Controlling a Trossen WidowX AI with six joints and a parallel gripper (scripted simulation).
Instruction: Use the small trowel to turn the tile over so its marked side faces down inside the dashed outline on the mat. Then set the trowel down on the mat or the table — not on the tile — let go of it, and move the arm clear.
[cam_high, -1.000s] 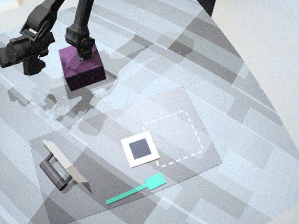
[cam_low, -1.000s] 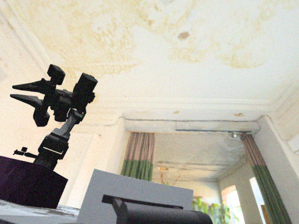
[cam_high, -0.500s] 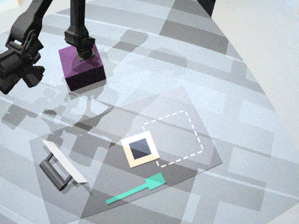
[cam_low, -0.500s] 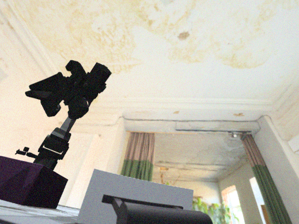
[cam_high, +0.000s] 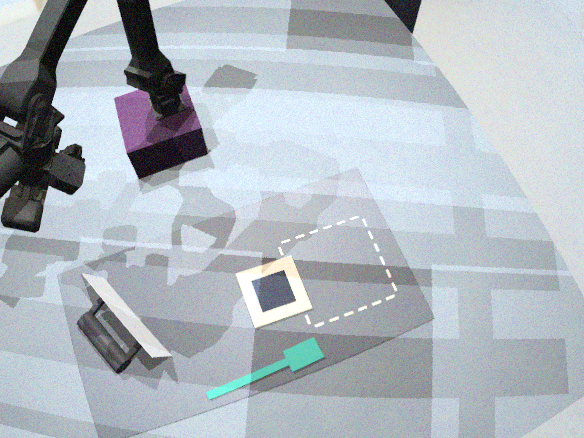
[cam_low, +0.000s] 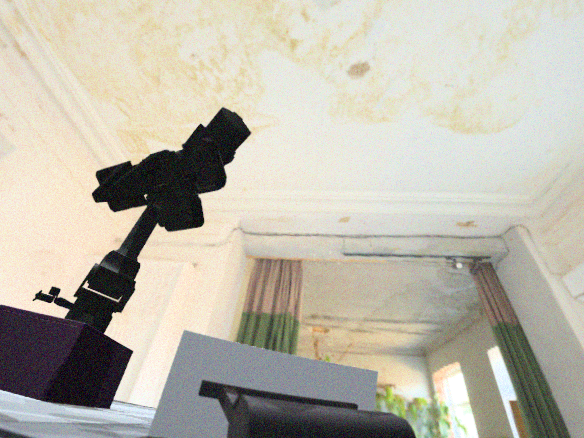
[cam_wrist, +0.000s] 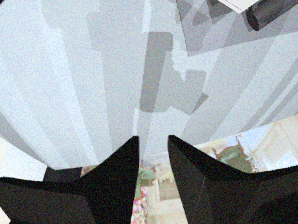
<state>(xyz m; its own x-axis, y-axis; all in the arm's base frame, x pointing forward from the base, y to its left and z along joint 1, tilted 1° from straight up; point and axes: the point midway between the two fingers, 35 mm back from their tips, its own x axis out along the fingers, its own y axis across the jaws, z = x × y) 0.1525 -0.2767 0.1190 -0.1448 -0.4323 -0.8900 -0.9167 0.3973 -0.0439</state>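
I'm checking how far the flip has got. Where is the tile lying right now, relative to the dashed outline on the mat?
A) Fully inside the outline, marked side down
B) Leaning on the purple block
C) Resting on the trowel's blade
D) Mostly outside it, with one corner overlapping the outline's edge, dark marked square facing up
D: in the top view the tile shows its dark square upward and only its corner crosses the dashed outline; the trowel lies apart.
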